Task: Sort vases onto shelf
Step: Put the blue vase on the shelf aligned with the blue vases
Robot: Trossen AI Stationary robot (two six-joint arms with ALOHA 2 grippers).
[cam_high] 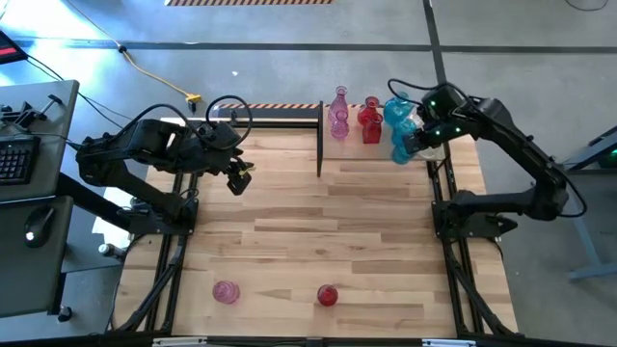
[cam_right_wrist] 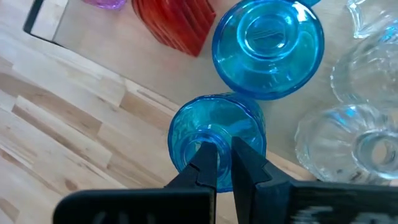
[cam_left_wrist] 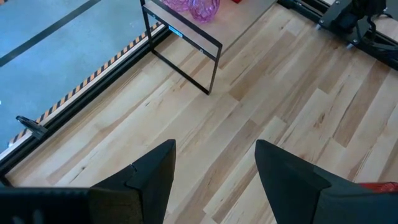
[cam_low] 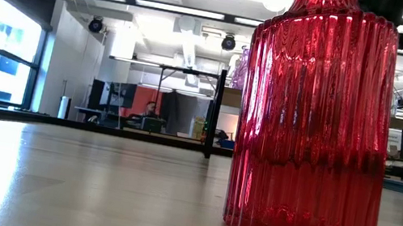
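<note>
Right pincer (cam_right_wrist: 224, 163) grips blue vase (cam_right_wrist: 217, 140) neck, arm reaching over shelf (cam_high: 453, 154).

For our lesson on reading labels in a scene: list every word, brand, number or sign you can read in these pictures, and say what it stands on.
None can be read.
The vases on the shelf carry no label.
The black-and-yellow striped strip is a pattern, not text.
The keyboard keys are too small to read.

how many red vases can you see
3: two red vases stand on the shelf between a pink vase and the blue ones; another red vase sits alone near the table's front edge. Others may be hidden.
</note>
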